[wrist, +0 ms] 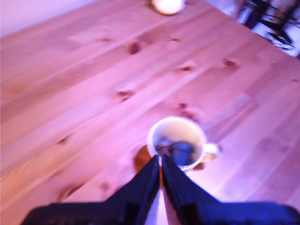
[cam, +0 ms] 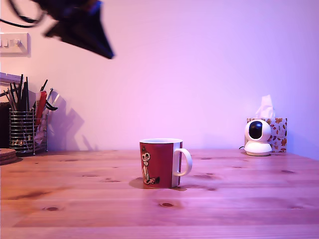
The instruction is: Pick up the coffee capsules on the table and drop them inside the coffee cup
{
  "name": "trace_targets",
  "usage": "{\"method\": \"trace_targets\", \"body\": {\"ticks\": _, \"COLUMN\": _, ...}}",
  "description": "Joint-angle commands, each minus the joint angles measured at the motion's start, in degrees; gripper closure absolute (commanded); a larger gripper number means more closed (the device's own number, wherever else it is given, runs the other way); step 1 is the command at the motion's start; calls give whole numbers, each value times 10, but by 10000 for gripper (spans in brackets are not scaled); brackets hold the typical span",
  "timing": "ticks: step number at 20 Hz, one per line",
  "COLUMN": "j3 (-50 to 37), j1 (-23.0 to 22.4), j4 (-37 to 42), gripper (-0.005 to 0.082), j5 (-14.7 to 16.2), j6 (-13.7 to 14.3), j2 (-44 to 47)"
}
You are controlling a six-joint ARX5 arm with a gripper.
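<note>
The red coffee cup (cam: 158,163) with a white handle and a pale cartoon figure stands upright in the middle of the wooden table (cam: 75,199). From above, in the wrist view, the coffee cup (wrist: 161,129) has a white inside with dark blurred shapes in it, which look like the coffee capsules (wrist: 181,152). I see no capsule lying on the table. My gripper (cam: 107,53) hangs high above the table at the exterior view's upper left, blurred. The dark fingers (wrist: 146,180) are pressed together, with nothing between them, short of the cup's rim.
A wire utensil holder (cam: 22,130) full of tools stands at the exterior view's far left, with wooden coasters (cam: 6,155) beside it. A small white camera (cam: 257,137) and a tissue box (cam: 277,130) sit at the back right. A wall switch (cam: 14,44) is at the upper left.
</note>
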Motion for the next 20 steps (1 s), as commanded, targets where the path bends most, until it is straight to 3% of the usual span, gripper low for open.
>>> {"method": "trace_targets", "body": {"ticks": 1, "j3": -44, "j1": 7, "j4": 15, "gripper": 790, "j5": -7, "j6": -2, "j2": -30}}
{"method": "trace_targets", "body": {"ticks": 4, "j3": -93, "j1": 17, "j4": 31, "gripper": 790, "j5": -18, "j6": -22, "j2": -81}}
{"method": "trace_targets", "body": {"ticks": 12, "j3": -170, "j1": 25, "j4": 41, "gripper": 790, "j5": -23, "j6": -37, "j2": -221}}
{"method": "trace_targets", "body": {"ticks": 20, "j3": -172, "j1": 25, "j4": 23, "gripper": 790, "j5": -22, "j6": -37, "j2": -242}}
